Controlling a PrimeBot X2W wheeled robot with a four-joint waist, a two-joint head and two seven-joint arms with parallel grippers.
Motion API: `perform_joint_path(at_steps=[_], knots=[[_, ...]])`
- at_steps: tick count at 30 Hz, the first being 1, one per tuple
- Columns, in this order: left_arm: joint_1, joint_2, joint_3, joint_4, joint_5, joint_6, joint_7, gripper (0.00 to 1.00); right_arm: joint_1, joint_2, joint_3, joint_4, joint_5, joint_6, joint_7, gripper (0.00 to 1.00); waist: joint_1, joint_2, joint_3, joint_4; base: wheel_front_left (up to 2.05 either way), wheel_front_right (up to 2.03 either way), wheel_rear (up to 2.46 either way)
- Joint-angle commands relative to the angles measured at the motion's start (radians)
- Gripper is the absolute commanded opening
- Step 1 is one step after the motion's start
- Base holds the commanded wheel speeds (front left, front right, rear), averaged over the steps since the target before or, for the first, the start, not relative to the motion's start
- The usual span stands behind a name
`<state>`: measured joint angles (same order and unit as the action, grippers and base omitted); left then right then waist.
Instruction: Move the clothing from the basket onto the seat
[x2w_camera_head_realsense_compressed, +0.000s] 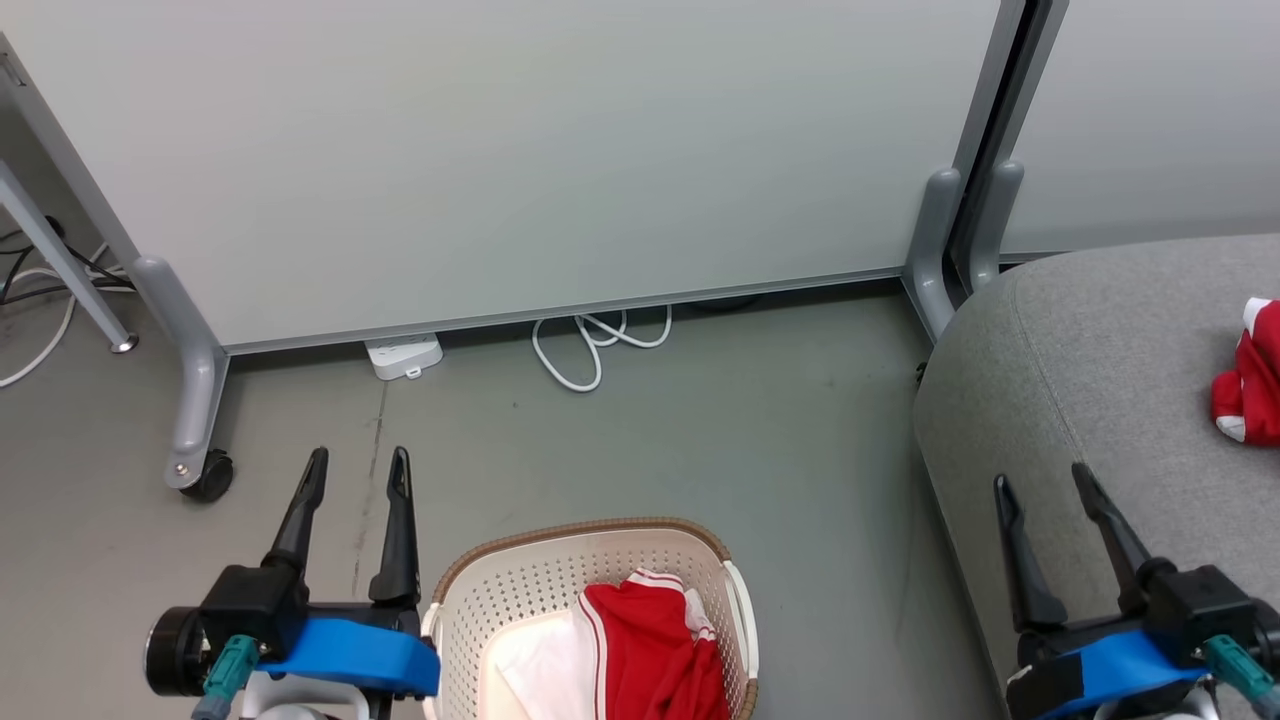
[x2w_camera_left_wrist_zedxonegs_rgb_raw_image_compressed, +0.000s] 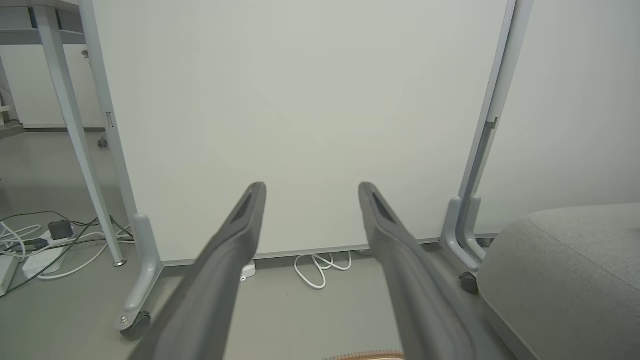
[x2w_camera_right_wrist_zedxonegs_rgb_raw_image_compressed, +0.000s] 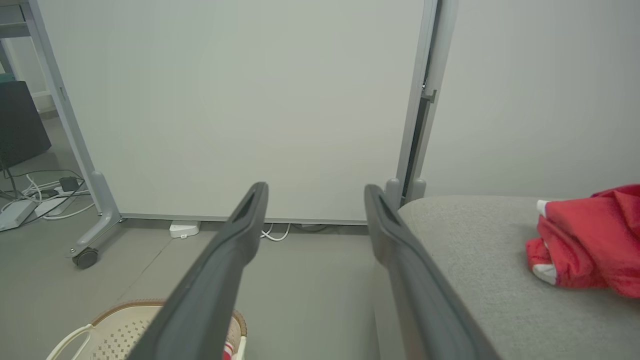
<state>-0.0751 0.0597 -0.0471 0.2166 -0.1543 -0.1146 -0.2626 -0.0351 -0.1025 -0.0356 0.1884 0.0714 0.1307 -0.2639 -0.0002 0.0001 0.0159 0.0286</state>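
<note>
At 6 o'clock in the head view, the basket sits on the floor with a red-and-white piece of the clothing inside. I'd call this roughly half done, since another red garment is already bunched up on the seat over at 3 o'clock. The left gripper at 8 and the right gripper at 4 both have fingers spread wide, holding nothing. The basket piece seems to run 12-to-6, with its white stripe trim along that line.
</note>
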Motion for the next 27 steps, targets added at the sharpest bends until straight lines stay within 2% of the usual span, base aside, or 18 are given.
perform_joint_path(at_steps=[1, 22, 27], knots=[[0.011, -0.002, 0.002, 0.005, 0.007, -0.007, -0.003, 1.0, 0.02, 0.005, 0.002, 0.008, -0.002, 0.0, -0.001, 1.0, 0.0002, -0.0001, -0.004, 0.001, 0.0, 0.0, 0.0], [0.024, -0.01, 0.006, 0.025, 0.001, -0.018, -0.003, 1.0, 0.036, 0.017, -0.003, 0.053, 0.001, 0.0, -0.001, 1.0, 0.0002, -0.0001, -0.011, 0.004, 0.0, 0.0, 0.0], [-0.013, -0.01, -0.026, 0.034, 0.015, -0.019, -0.003, 1.0, 0.02, 0.017, 0.006, 0.049, 0.003, 0.0, -0.001, 1.0, 0.0002, -0.0001, -0.002, -0.003, 0.0, 0.0, 0.0]])
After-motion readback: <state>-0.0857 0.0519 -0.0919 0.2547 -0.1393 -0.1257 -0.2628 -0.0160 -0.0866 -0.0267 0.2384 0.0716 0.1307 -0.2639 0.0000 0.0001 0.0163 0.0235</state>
